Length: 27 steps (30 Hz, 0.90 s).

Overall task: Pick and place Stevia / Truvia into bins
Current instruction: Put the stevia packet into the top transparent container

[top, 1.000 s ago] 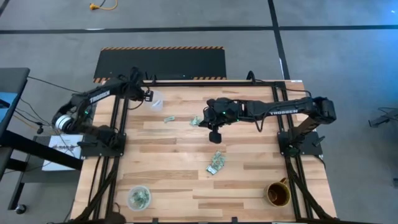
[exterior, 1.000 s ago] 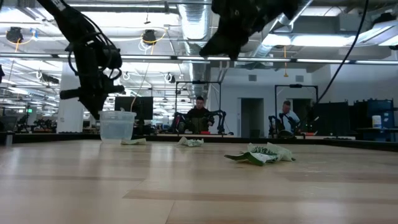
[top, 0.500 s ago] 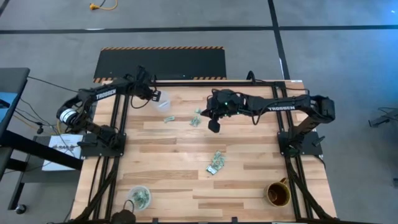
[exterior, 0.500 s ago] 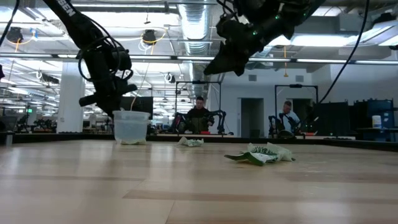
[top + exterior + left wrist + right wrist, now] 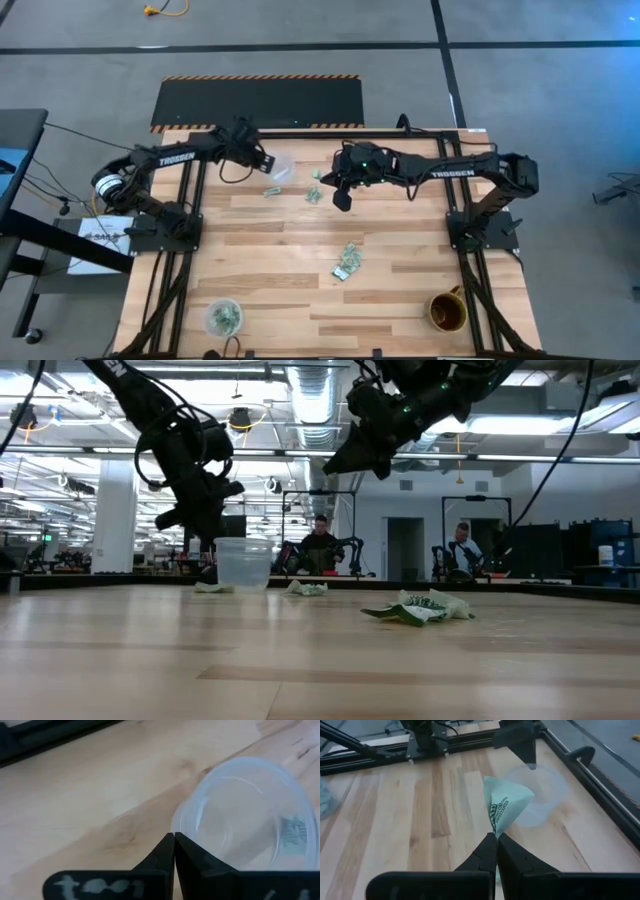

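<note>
L gripper (image 5: 262, 158) at the far left of the table (image 5: 290, 290), fingers (image 5: 170, 851) pressed together, tips against the rim of an empty clear cup (image 5: 280, 168); nothing held. Cup stands upright on the wood near the far edge; low view shows it upright w/ my arm coming down just left of it.

R gripper (image 5: 494, 836) up above the far-centre of the table, right of that cup, fingers clamped on one pale green packet (image 5: 502, 807). Packet sticks up from the tips, folded/creased, print visible on one face. In the R wrist view the cup sits beyond the packet, w/ the L gripper at its far side.

Loose packets: one (image 5: 271, 191) just near-side of the cup, a couple (image 5: 314, 193) left of my R gripper, a small pile (image 5: 347, 262) mid-table. Second cup (image 5: 223, 318) at the near left edge, green packets inside.

Brown mug (image 5: 447, 312) at near right, well apart from all of it.

Low view: two persons (image 5: 320, 545) seated far back in the room behind the table.
</note>
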Tool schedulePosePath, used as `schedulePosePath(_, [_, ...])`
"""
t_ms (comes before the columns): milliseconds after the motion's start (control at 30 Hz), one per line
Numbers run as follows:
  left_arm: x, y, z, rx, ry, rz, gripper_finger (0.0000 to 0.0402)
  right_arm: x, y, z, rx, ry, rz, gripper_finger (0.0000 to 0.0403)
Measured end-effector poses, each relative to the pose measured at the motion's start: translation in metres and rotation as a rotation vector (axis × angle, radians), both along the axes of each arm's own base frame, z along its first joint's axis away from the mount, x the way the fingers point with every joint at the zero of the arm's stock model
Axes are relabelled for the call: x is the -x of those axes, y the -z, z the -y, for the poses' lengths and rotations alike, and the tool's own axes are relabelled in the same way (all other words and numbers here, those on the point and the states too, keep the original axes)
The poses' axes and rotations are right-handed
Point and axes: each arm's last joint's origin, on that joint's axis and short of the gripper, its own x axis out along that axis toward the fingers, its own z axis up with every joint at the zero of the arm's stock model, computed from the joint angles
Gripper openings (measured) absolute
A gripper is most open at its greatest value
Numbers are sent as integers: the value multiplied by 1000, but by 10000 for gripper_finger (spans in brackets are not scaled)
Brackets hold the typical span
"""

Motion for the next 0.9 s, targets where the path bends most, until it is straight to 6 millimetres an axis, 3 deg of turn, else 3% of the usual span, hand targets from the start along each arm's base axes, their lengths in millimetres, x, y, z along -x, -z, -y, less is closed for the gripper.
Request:
schedulePosePath(600, [-34, -6, 28, -58, 85, 81, 0, -5, -2, -20, -2, -54, 21, 0])
schedulePosePath(900, [-38, -6, 33, -67, 135, 89, 0, -5, -2, -20, -1, -53, 21, 0])
